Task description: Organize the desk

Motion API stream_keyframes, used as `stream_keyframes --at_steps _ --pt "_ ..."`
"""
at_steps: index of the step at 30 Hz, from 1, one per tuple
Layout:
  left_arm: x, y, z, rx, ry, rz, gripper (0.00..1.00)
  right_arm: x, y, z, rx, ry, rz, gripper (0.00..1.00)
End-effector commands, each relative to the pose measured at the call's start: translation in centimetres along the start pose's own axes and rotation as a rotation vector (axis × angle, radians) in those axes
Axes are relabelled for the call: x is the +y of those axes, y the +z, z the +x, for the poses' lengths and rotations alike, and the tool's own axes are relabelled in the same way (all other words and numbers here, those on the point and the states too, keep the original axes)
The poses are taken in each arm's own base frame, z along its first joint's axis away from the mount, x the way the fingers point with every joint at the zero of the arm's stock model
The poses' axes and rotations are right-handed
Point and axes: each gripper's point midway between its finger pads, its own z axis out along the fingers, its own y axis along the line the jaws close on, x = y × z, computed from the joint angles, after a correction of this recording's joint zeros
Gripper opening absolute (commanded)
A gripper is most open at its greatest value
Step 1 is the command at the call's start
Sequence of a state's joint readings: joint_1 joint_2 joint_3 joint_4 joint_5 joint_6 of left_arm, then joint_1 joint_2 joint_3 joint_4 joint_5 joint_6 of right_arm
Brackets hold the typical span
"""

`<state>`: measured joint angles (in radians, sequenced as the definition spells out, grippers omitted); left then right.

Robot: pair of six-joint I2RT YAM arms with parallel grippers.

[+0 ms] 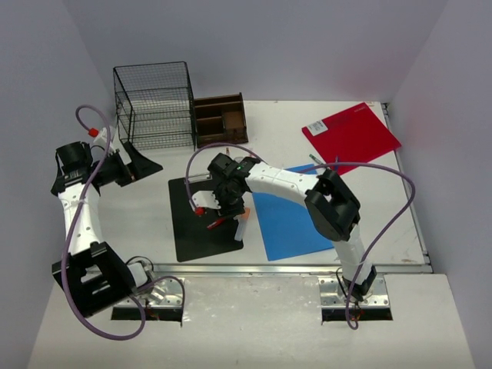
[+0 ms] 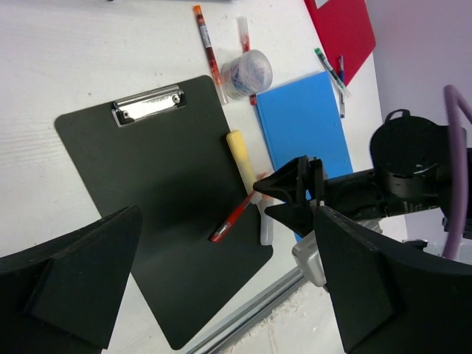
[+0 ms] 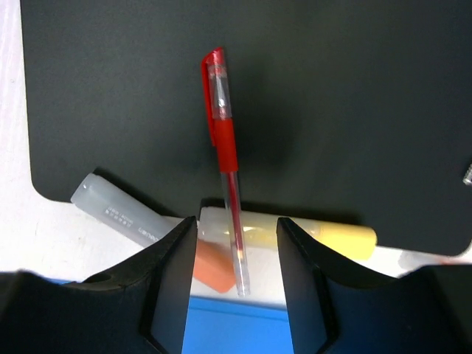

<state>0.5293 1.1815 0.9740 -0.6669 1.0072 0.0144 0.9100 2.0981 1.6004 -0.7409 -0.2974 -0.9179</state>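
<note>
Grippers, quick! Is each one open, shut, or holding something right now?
Left gripper: open, holding nothing.
Right gripper: open, straddling the red pen, not pinching it.

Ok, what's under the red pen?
Its capped half lies on the black clipboard; the barrel crosses a yellow marker, tip over the desk. The right gripper covers parts of that marker.

White arms (image 1: 280, 181) carry black joints, black wedge-shaped claws (image 3: 236, 221) and purple cables (image 1: 412, 192).
</note>
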Motion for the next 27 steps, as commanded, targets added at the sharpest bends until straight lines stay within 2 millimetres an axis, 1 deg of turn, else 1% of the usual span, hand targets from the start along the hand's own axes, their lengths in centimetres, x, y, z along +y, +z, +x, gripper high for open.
stream_keyframes --at_steps 1,5,9,11,14,15,16,18,19,21,22,23,24,25,27 --pt "-2.4 -1.2 -0.8 -0.064 0.144 0.050 1.00 -0.6 1.4 -1.2 -0.009 -0.054 0.002 0.48" --pt "-2.6 -1.6 -0.7 -0.079 0.182 0.028 1.00 0.3 3.2 -0.8 0.015 -0.070 -0.027 0.46" --pt "-2.5 -1.6 -0.4 -0.072 0.187 0.023 1.00 0.6 4.5 -0.2 0.042 -0.091 -0.033 0.43" --pt "-2.4 -1.6 -0.2 -0.067 0.196 0.021 1.00 0.5 4.8 0.0 0.048 -0.089 -0.034 0.38" --pt "-2.3 -1.8 -0.2 -0.077 0.238 0.007 1.00 0.8 4.9 0.1 0.054 -0.072 -0.050 0.25" --pt "-2.4 -1.8 -0.4 -0.088 0.255 0.003 1.00 0.9 4.7 -0.1 0.050 -0.064 -0.053 0.19" --pt "-2.6 -2.0 -0.7 -0.105 0.284 -0.002 1.00 0.8 4.4 -0.6 0.038 -0.050 -0.053 0.11" --pt "-2.9 -2.3 -1.2 -0.135 0.327 -0.012 1.00 0.8 3.4 -1.3 0.021 -0.024 -0.046 0.02" --pt "-3.1 -2.4 -1.5 -0.147 0.348 -0.016 1.00 0.7 2.8 -1.8 0.005 -0.009 -0.042 0.00" --pt "-3.6 -2.7 -2.0 -0.168 0.385 -0.015 1.00 0.6 2.1 -2.3 -0.013 0.025 -0.030 0.00" --pt "-4.3 -3.1 -2.7 -0.194 0.436 -0.014 1.00 0.0 -0.2 -3.7 -0.059 0.048 0.006 0.00" --pt "-4.7 -3.3 -3.3 -0.212 0.466 -0.010 1.00 -0.4 -1.2 -4.1 -0.087 0.095 0.023 0.00" --pt "-5.1 -3.5 -3.7 -0.227 0.481 -0.006 1.00 -1.2 -3.3 -5.2 -0.132 0.122 0.065 0.00" --pt "-5.4 -3.6 -3.9 -0.231 0.486 -0.001 1.00 -1.5 -4.0 -5.4 -0.156 0.163 0.073 0.00" --pt "-7.0 -3.8 -5.0 -0.275 0.504 0.053 0.99 -3.7 -8.8 -6.5 -0.296 0.308 0.147 0.00"
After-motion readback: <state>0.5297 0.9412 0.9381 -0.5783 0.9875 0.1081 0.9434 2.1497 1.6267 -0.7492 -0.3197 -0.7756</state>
